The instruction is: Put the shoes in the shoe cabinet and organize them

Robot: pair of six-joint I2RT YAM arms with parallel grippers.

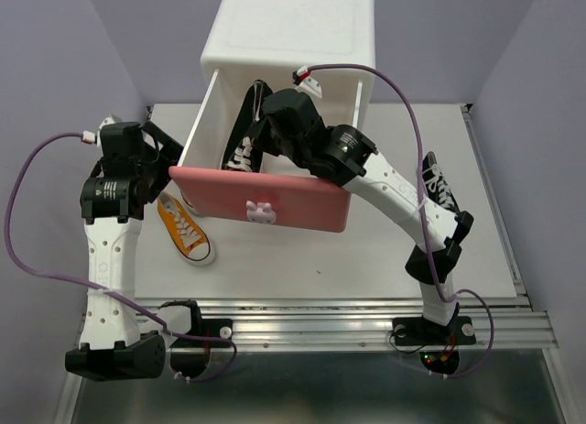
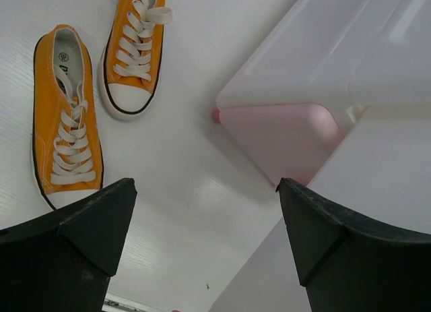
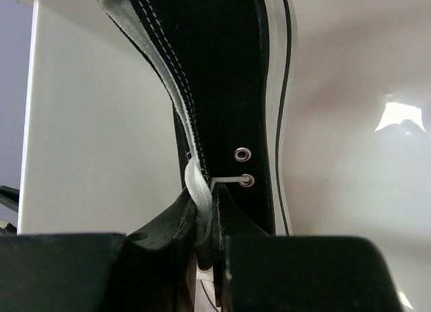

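Note:
The white shoe cabinet (image 1: pixel 293 30) stands at the back, its upper drawer pulled out behind a pink front (image 1: pixel 302 209). My right gripper (image 1: pixel 267 122) reaches into that drawer, shut on a black shoe (image 1: pixel 244 140). In the right wrist view the gripper (image 3: pixel 205 221) pinches the black shoe (image 3: pixel 229 89) at its upper edge and white lace, sole to the right. The other black shoe (image 1: pixel 438 181) lies on the table at the right. My left gripper (image 1: pixel 174 154) hangs open beside the drawer's left side. Below my left gripper (image 2: pixel 205 197) lie two orange shoes (image 2: pixel 66 116) (image 2: pixel 135 49).
The table's white top (image 1: pixel 302 259) spreads in front of the drawer. In the left wrist view the cabinet's paler pink lower front (image 2: pixel 283 133) and a pink foot (image 2: pixel 216 114) show at the right. A purple cable (image 1: pixel 412 113) arcs over the right arm.

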